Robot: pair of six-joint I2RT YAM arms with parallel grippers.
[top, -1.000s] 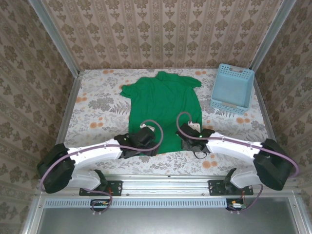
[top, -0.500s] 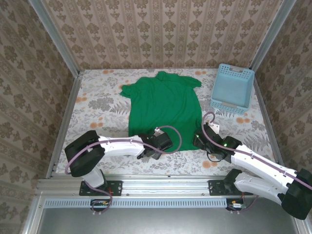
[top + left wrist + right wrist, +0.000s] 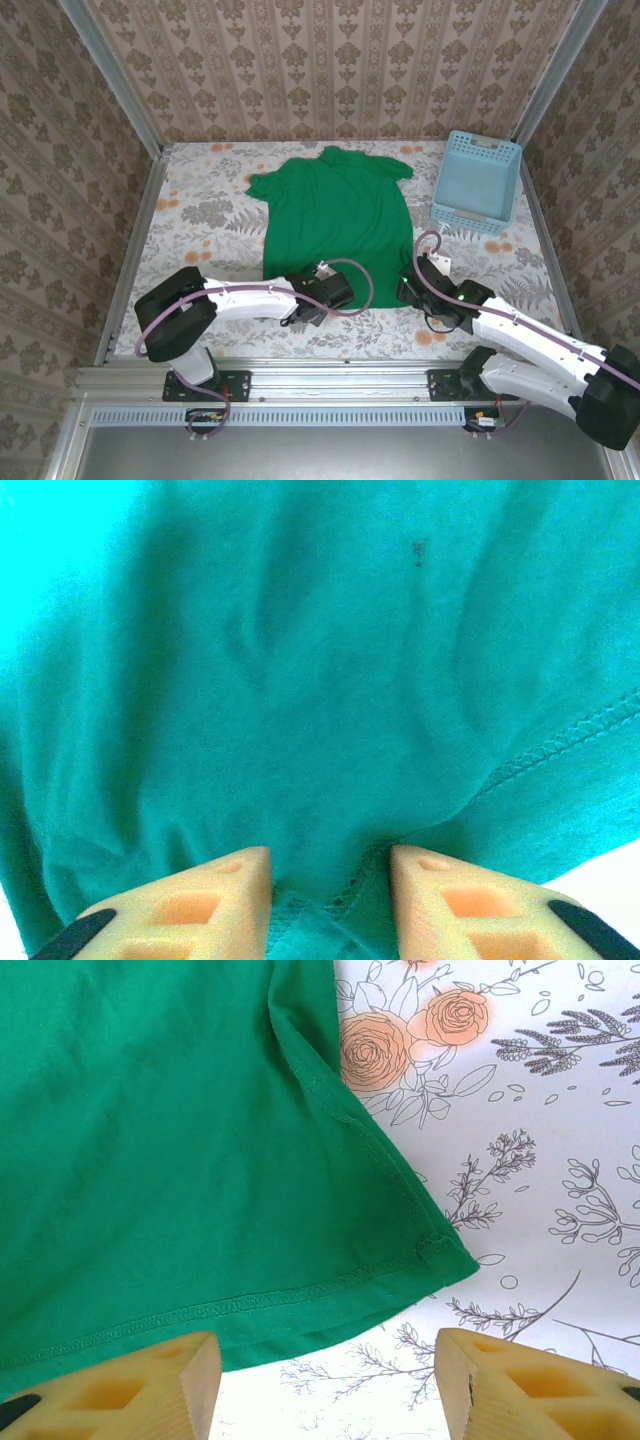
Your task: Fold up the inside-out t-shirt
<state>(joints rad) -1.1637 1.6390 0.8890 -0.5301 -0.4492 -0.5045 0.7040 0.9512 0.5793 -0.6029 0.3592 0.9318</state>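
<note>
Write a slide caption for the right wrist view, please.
Right hand, open, poised at the hem corner of the green t-shirt on the floral tablecloth.

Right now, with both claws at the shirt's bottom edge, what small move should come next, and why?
Probably ease the right gripper forward and close it on the t-shirt hem: its fingers stand open just short of the hem, while the left gripper is still closing on bunched cloth.

The t-shirt (image 3: 335,225) lies on the table (image 3: 190,215), the basket (image 3: 477,180) at its right, seemingly just apart.
</note>
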